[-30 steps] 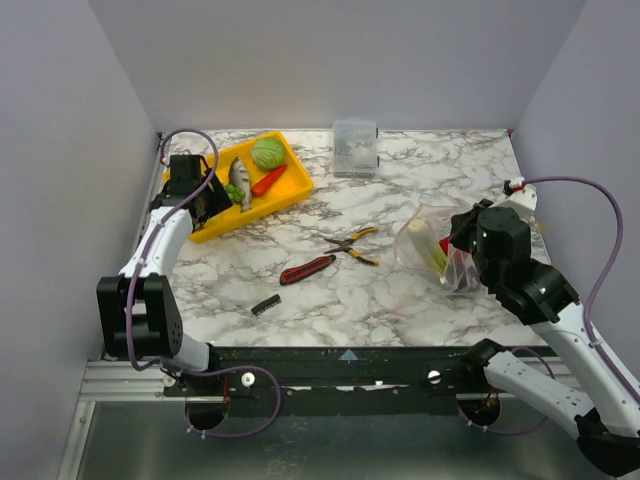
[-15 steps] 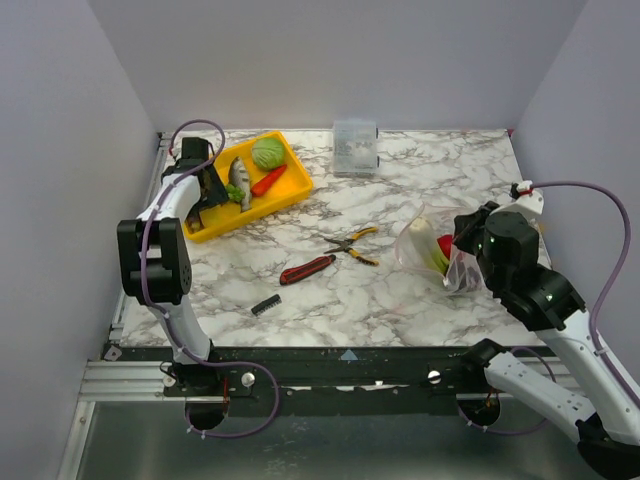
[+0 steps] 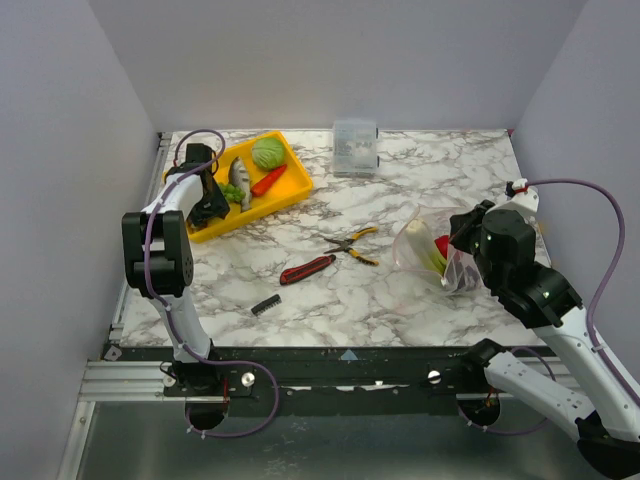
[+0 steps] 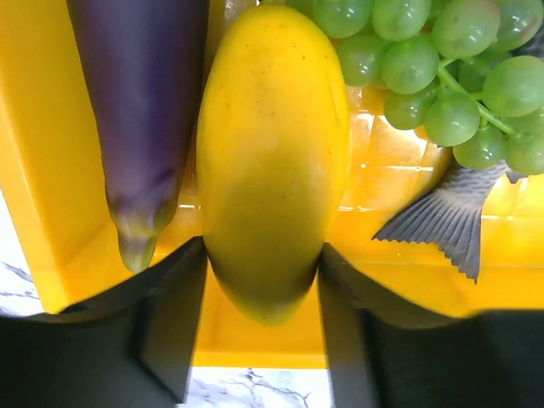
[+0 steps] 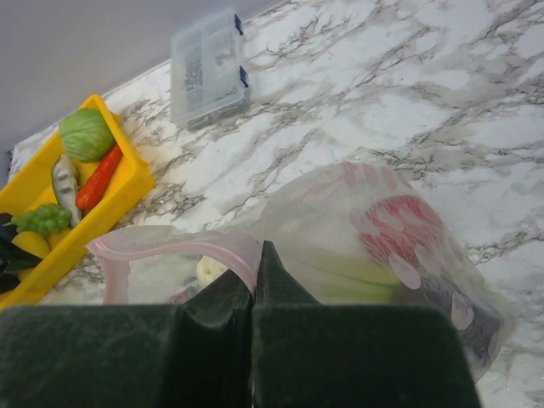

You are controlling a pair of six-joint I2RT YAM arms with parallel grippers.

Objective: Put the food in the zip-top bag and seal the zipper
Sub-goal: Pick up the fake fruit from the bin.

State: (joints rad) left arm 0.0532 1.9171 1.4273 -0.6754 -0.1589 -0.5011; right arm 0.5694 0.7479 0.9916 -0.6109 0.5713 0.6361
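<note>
Yellow fruit (image 4: pixel 272 161): lies in the yellow tray (image 4: pixel 38 170), between the fingers of the left tool (image 4: pixel 263 297), which has reached in over the last second and is narrowing around it; grasp not yet certain. Eggplant (image 4: pixel 140 110) just left of it, grapes (image 4: pixel 433 68) and fish (image 4: pixel 446 221) right.

Zip-top bag (image 5: pixel 357 246): on the bench (image 3: pixel 400 200), rim pinched in the clenched right tool (image 5: pixel 255 293), mouth held up; tomato (image 5: pixel 395 229) and celery already inside.

Next item likely coming.

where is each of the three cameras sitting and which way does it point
Top external: above and behind the arm bases, looking down on the marble table; both arms show.
Left wrist: close over the yellow tray, facing the yellow fruit between the left gripper fingers.
Right wrist: high over the table, looking toward the back left; right gripper pinches the zip-top bag.
Shared: the tray appears in all three.
</note>
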